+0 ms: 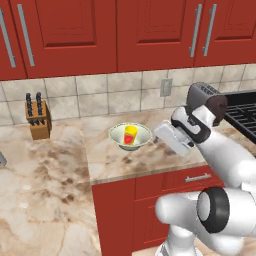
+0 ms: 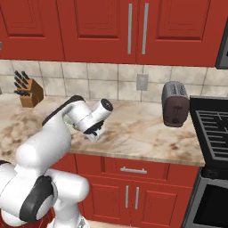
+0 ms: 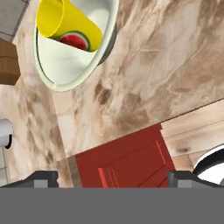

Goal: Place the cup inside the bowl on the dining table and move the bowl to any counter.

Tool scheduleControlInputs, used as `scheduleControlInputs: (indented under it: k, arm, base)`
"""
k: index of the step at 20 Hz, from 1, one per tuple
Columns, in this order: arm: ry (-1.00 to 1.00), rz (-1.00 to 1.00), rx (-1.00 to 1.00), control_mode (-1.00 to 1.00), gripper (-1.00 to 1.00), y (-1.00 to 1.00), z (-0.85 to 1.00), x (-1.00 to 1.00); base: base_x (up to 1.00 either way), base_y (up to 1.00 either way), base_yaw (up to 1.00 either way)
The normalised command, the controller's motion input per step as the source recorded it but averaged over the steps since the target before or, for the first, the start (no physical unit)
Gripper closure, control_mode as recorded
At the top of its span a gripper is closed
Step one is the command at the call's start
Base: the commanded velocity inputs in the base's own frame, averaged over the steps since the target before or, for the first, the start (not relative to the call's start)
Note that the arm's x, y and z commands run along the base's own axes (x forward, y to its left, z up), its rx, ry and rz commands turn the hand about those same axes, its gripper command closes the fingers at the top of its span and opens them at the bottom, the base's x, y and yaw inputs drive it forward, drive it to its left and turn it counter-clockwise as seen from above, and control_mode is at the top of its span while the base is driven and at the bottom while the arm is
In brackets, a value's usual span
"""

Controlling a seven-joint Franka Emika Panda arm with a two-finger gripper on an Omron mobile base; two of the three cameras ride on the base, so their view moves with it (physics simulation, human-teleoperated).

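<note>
The cup (image 1: pixel 130 135) sits inside the bowl (image 1: pixel 117 134), and the bowl rests on the counter (image 1: pixel 135 160) beneath the red wall cabinets. We judge both steps done. Our gripper (image 1: pixel 172 139) hangs just beside the bowl, jaws wide and empty.

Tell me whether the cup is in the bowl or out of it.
In. The yellow cup sits inside the bowl on the counter; in the hand view it leans against the bowl's wall, within the rim.
</note>
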Motion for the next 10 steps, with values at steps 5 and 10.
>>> scheduleControlInputs:
  k: [5,10]
  arm:
    - [-0.05,0.0,-0.05,-1.0,-1.0,0.03,0.52,-0.68]
    - [-0.06,0.0,-0.01,-1.0,-1.0,0.01,0.62,-0.72]
  base:
    - [0.0,0.0,0.0]
    - [0.0,0.0,0.0]
